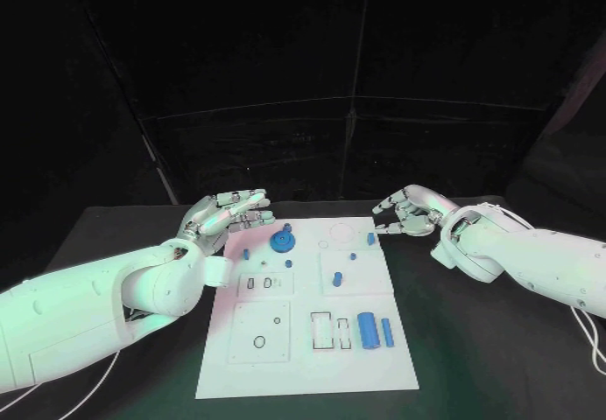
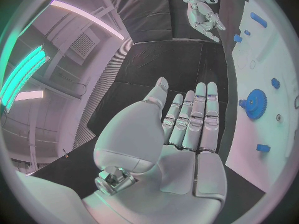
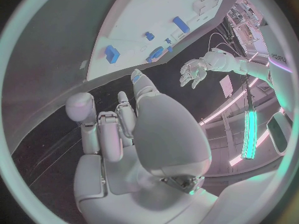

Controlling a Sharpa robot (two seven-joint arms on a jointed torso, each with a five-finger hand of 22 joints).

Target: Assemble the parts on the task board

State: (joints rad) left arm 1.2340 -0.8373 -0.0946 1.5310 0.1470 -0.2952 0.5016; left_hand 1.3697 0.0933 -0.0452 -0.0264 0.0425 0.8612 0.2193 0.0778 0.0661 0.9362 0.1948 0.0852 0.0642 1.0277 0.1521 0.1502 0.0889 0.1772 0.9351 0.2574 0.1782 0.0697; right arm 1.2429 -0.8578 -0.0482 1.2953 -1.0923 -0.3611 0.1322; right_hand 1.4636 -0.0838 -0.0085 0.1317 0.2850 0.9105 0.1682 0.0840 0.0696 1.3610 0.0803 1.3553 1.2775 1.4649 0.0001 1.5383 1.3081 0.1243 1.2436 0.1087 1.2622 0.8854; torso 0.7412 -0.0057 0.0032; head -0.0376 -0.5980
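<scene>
- Head view is dim: black backdrop, and the task board (image 1: 309, 350) is the brightest surface
- Green tint on the left arm (image 1: 76, 306), pink on the board's left edge
- Wrist views bend straight edges at the circle's rim
- Glowing green tube (image 2: 25, 74) and a white strip light (image 2: 87, 16) overhead
- Palms near the lens look soft

The white task board (image 1: 309, 350) lies flat mid-table. A blue gear (image 1: 283, 240) sits at its far left. A thick blue cylinder (image 1: 368, 330) and a thinner blue pin (image 1: 388, 332) lie side by side near right; small blue pieces (image 1: 337, 279) dot the middle.
</scene>
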